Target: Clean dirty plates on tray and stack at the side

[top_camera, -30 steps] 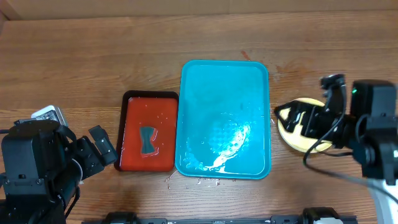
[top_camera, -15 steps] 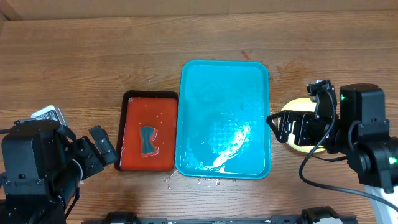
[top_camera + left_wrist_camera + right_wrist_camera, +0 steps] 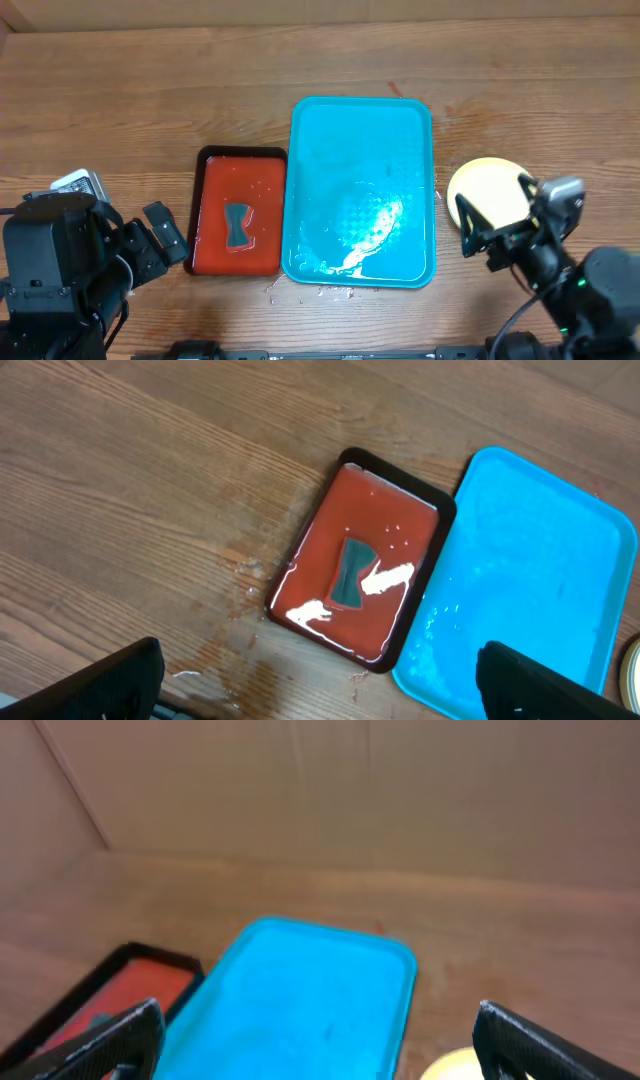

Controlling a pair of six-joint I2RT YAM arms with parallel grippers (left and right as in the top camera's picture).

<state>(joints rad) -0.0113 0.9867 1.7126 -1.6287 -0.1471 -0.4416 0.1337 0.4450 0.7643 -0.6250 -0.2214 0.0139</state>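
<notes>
Nearest the robot, the left fingers (image 3: 168,232) hang spread wide with nothing between them, just beside the near-left corner of the red tray (image 3: 215,156). The right fingers (image 3: 483,238) are likewise wide apart and empty, high over the counter (image 3: 120,100) at the near edge of the plates (image 3: 488,184). The plates sit stacked on the counter to the right of the blue tray (image 3: 360,101). Only the pale yellow top plate shows, so how many lie beneath cannot be told. The blue tray holds no plates, only a wet sheen, so the job looks about done. The main risk is probably the right arm: any sideways swing lower down could clip the stack and slide it across the counter, which shows water drops (image 3: 322,292) at the blue tray's near rim. On the left, a careless move could knock the red tray and slop the liquid around its dark sponge (image 3: 237,225). Farther back the counter offers little to snag.
</notes>
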